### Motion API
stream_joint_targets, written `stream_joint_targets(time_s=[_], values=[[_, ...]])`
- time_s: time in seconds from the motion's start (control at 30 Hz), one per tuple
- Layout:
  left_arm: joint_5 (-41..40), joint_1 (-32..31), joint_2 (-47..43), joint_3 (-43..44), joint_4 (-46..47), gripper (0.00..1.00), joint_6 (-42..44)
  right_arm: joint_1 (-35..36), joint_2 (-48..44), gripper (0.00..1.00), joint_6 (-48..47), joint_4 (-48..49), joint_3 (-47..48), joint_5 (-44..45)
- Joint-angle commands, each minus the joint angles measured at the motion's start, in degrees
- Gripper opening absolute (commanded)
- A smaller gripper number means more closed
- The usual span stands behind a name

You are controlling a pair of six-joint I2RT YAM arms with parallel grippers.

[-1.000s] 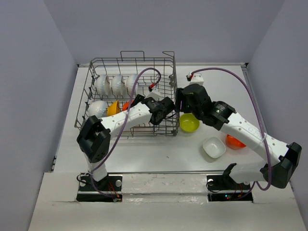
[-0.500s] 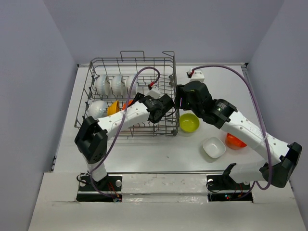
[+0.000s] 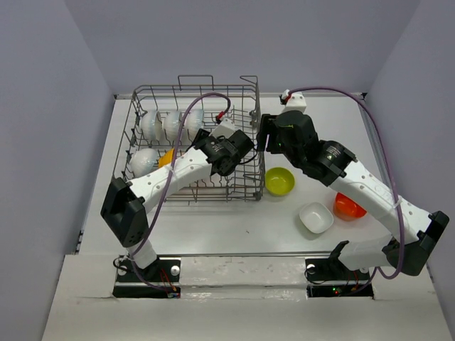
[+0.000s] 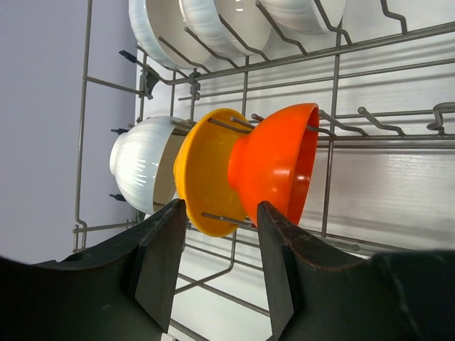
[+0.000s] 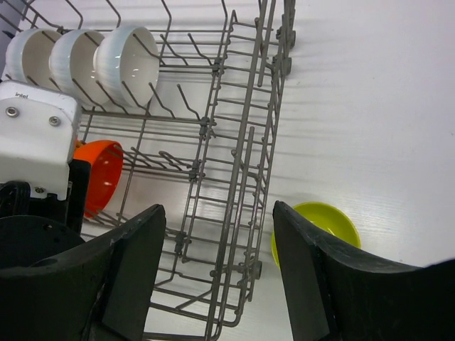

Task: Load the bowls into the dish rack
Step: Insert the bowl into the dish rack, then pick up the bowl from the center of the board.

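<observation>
L pincer (image 4: 219, 234), R pincer (image 5: 217, 238) gape empty above wire rack (image 5: 242, 177) w/ glossy bowls (image 4: 274, 170).

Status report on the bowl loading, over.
Left gripper open, empty; right gripper same. Dish rack holds six bowls. Lime bowl, square white bowl, red-orange bowl on table. Nothing blocking.

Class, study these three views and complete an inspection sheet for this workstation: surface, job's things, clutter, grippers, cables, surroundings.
Surface: white table.
Job's things: dish rack holds three white bowls in its far row; ribbed white bowl, orange-yellow bowl, red-orange bowl in its near row. Lime green bowl, squarish white bowl, second red-orange bowl on the table.
Clutter: nothing seen.
Grippers: left gripper open, empty, facing the near row; right gripper open, empty, above the rack's right wall.
Cables: purple cables loop above rack and table.
Surroundings: grey walls.
</observation>
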Motion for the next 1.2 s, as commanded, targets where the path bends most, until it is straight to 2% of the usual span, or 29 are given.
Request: stream_joint_targets(time_s=[0.0,0.27,0.47,0.57,0.73,0.77,0.87,1.17], values=[[1.55,0.67,-5.04,3.05,2.72,0.56,2.38,0.28,-1.80,0.68,-1.09,0.60,3.35,4.27],[5.76,2.42,-9.87,5.08,7.90,0.56,4.06,0.28,-8.39,0.69,-0.21,0.42,1.51,12.44],[10.94,2.78,-12.60,5.25,15.81,0.56,4.58,0.28,-12.53,0.73,-0.73,-0.72,-1.30,22.79],[14.11,2.78,-13.65,5.87,20.82,0.56,5.64,-1.38,-14.11,0.74,-1.17,-1.68,-4.38,25.27],[18.60,2.78,-15.23,4.73,29.42,0.57,6.87,-7.88,-14.47,0.74,0.67,-3.88,-9.21,21.86],[20.08,2.78,-15.67,4.55,30.22,0.57,7.22,-11.81,-14.12,0.74,0.93,-3.97,-11.22,18.37],[22.37,2.87,-16.20,3.93,32.86,0.57,8.10,-17.63,-13.67,0.74,2.16,-4.24,-14.65,12.47],[31.43,6.82,-19.98,-0.99,38.76,0.58,9.51,-25.21,-12.53,0.74,3.66,-2.92,-21.52,2.26]])
